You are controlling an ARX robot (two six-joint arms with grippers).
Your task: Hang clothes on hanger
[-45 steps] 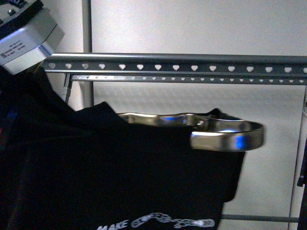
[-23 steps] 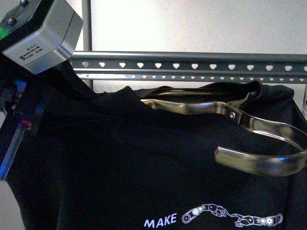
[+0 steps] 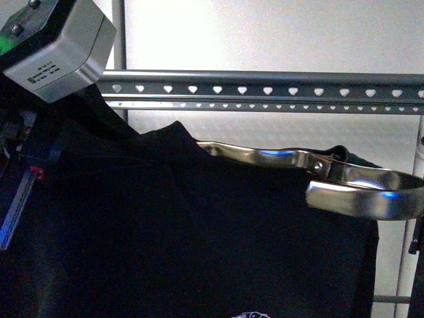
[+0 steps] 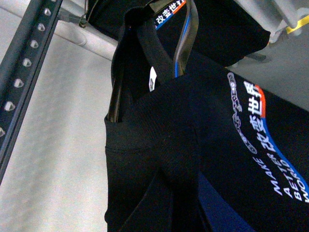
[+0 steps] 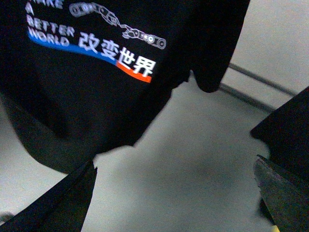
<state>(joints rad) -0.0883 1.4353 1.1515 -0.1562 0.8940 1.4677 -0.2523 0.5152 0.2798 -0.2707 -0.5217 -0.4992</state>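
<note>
Black T-shirt (image 3: 199, 232) on coat hanger (image 3: 291, 159) sits below rack rail (image 3: 278, 79).

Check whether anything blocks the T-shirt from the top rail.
Nothing visible: only bare wall shows between the T-shirt on its coat hanger and the rail above. A grey arm housing overlaps the rail's left end.

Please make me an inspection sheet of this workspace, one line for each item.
Surface: nothing seen.
Job's things: black T-shirt held up in front of the grey rack, not hung on it; shiny coat hanger through its neck.
Clutter: nothing seen.
Grippers: right gripper open, empty, facing the shirt's print; left arm at the shirt's shoulder, jaws hidden.
Cables: nothing seen.
Surroundings: pale wall behind the rack.
</note>
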